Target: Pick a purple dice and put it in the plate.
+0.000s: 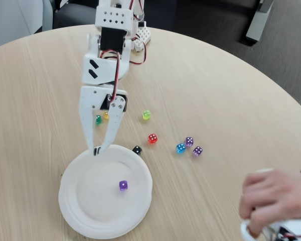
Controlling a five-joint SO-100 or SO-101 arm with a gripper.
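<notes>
The purple dice (123,185) lies inside the plate (75,211), near its centre. The gripper (99,149) hangs over the plate's far rim, fingers narrowly parted and empty, away from the dice.

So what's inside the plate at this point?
One purple dice lies inside the plate, right of centre, white pips showing. The rest of the plate's surface is bare. The gripper hangs at the far rim, hiding nothing inside.

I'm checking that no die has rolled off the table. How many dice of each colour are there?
Purple dice: 3, one in the plate at, two on the table
Blue die: 1
Red die: 1
Black die: 1
Lime die: 1
Green die: 1
Yellow die: 1
Total: 9
</notes>
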